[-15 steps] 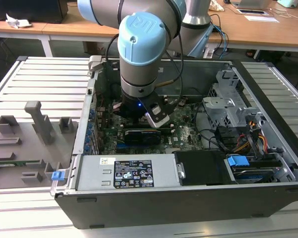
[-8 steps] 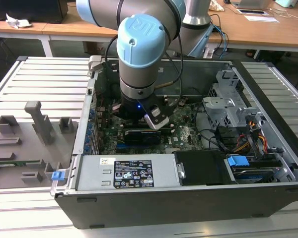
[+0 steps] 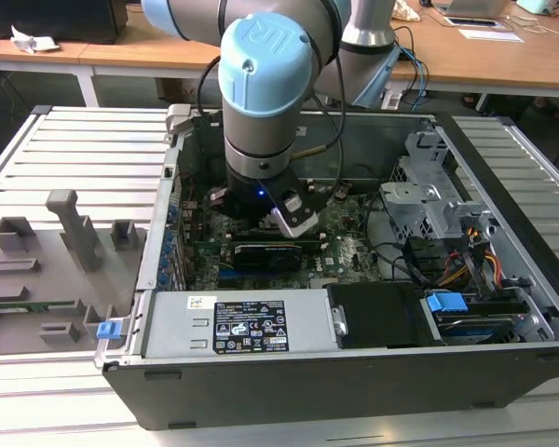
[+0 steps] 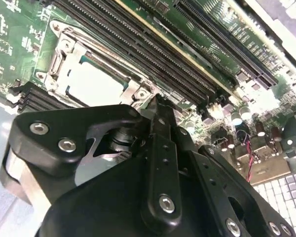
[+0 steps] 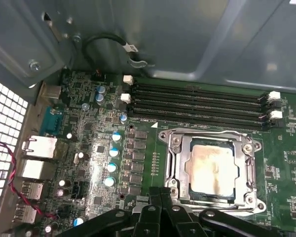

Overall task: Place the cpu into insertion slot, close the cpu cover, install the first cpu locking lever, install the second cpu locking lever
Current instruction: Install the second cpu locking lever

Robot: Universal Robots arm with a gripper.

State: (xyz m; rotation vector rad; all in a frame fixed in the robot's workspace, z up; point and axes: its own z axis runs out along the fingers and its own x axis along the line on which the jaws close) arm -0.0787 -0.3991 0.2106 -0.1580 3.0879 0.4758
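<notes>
- In both wrist views we see the cpu already lying flat in the insertion slot, its silver-grey face showing through the window of the cpu cover, which looks folded down over it.
- Our tool hangs just beside the socket's near edge; in the first wrist view its black fingertips are drawn together to a narrow point, with nothing between them.
- So the socket lies ahead and to the right of the fingertips in the first wrist view, between them and the long black memory slots, whose length runs across our line of approach.
- We cannot make out the locking levers clearly enough to say whether either is latched.
- In the exterior view the arm reaches down into the open computer case.
</notes>
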